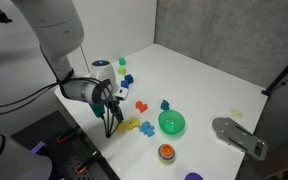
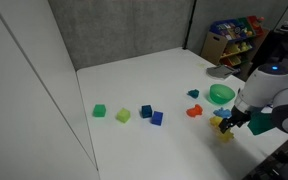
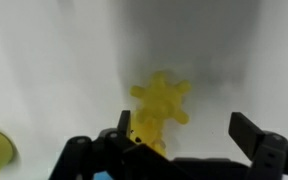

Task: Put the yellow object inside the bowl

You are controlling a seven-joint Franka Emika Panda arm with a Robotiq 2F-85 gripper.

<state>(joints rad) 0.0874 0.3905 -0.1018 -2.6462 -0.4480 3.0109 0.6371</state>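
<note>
One flat, lobed yellow object (image 3: 160, 105) beside the hand (image 3: 185, 130).

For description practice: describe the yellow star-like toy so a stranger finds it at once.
On the white table, find the green bowl. Near it, by the open gripper, lies the yellow object: flat with star-like points, unlike the blocky toys.

Gripper (image 1: 111, 127) pointed down at table | yellow object (image 1: 130, 126) seen just right | bowl (image 1: 172, 123) located farther right.
</note>
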